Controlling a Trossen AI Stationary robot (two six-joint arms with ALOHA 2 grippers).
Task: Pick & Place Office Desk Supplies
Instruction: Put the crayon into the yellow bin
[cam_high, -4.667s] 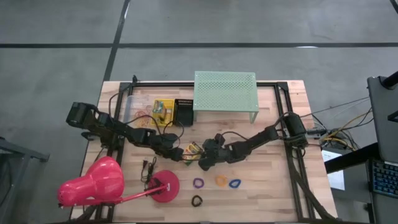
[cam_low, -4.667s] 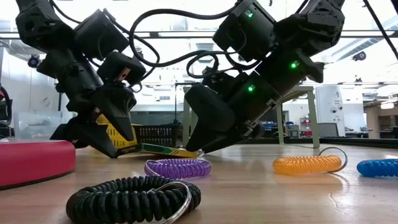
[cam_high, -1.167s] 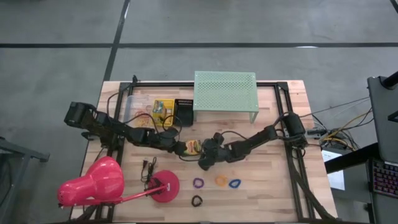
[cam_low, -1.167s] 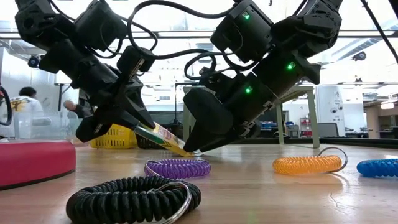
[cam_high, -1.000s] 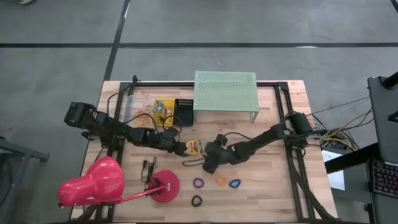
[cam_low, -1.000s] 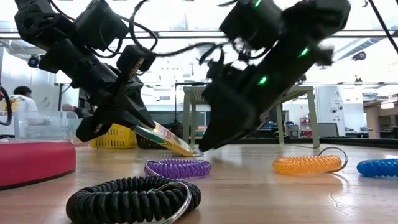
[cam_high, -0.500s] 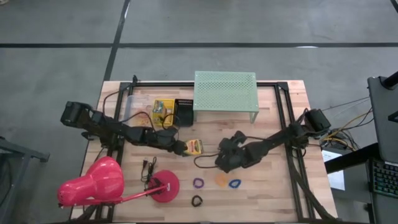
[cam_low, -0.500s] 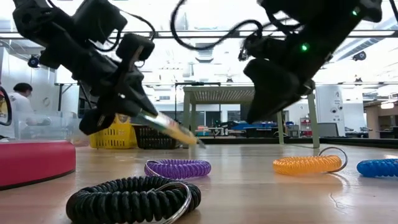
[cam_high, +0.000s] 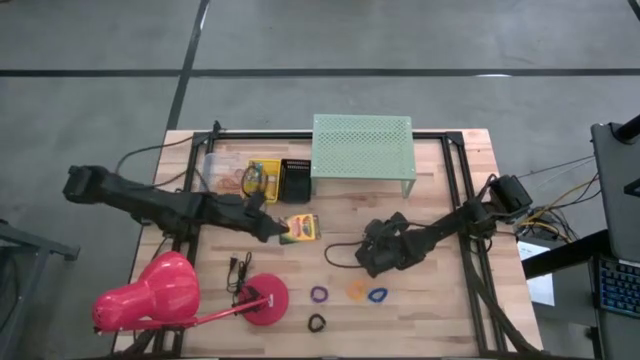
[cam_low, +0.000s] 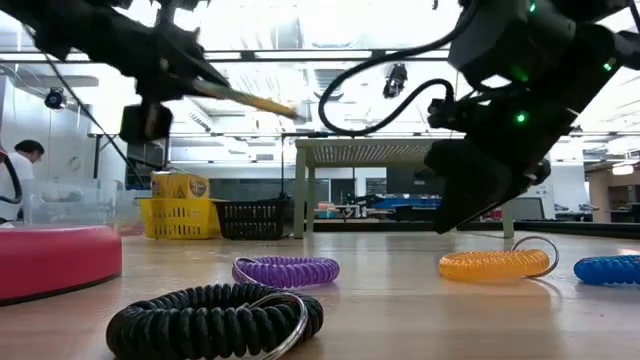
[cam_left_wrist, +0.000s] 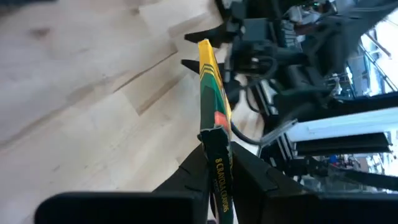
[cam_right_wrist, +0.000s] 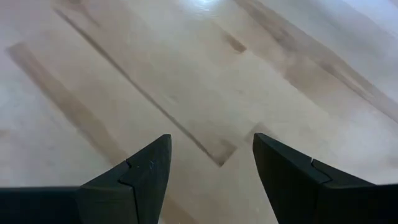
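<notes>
A yellow-and-green crayon box (cam_high: 301, 228) hangs well above the table, with my left gripper (cam_high: 274, 229) shut on it. In the low view the box (cam_low: 246, 99) shows edge-on, nearly level. My right gripper (cam_high: 368, 257) hovers open right of the box, above bare wood (cam_right_wrist: 205, 118), with nothing between its fingers. Purple (cam_low: 286, 270), black (cam_low: 214, 320), orange (cam_low: 491, 264) and blue (cam_low: 607, 268) ring loops lie flat on the table near the front. A second crayon box (cam_high: 264, 176) stands in a yellow basket. My left gripper pinches the crayon box's flap end (cam_left_wrist: 219, 163) between its two fingers, one on each broad face. The fingers (cam_left_wrist: 190, 175) come about level from the table's left and lie along the box. The box sticks out past them toward the right, lifted clear, its free end slightly lower.
A mint-green perforated shelf (cam_high: 362, 146) stands at the back. A black basket (cam_high: 297, 181) and a clear tub with rubber bands (cam_high: 224, 178) sit beside the yellow basket. A pink lamp (cam_high: 160, 295) lies at the front left. A person shows far off in the room (cam_low: 18, 165).
My left gripper has gone up and a little toward the table's left, lifting the crayon box clear; the box's lower tip has left the table and it is nearly level. My right gripper has drawn back from the box toward the right edge and risen.
</notes>
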